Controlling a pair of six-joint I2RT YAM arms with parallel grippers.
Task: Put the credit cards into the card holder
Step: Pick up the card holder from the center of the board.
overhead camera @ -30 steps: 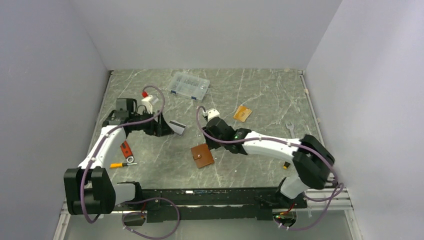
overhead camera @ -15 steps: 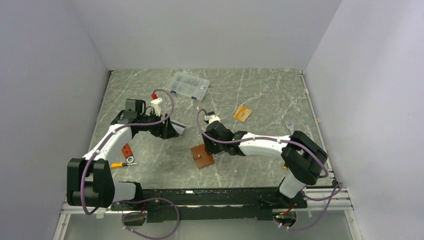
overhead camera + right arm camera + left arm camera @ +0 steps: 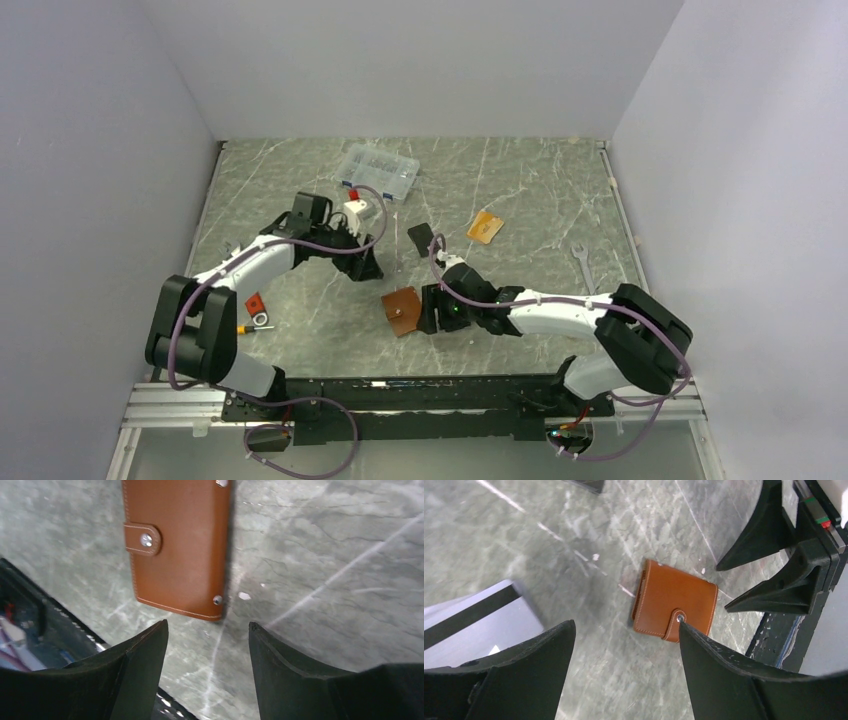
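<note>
The brown leather card holder is lying closed on the marble counter, near the middle and toward the near edge. Its small snap strap is fastened over one edge.

The right gripper is reaching in from the right and sitting low, just beside the card holder's right edge. Its jaws are standing apart with nothing between them, and in the right wrist view the card holder is lying just beyond the fingertips.

The left gripper is hovering just behind and to the left of the card holder. Its jaws are also spread wide and holding nothing between them. The left wrist view is looking down past them at the card holder and at the right gripper's black fingers beside it.

A silver-grey card with a dark stripe is showing at the left edge of the left wrist view, outside the left finger. I cannot tell whether it is resting on the counter or being carried.

An orange card is lying flat farther back and to the right, well apart from both grippers. A small black rectangle is lying between it and the left gripper.

A clear compartment box is sitting at the far side, a wrench is lying on the right, and a yellow-handled screwdriver is lying on the near left.
</note>
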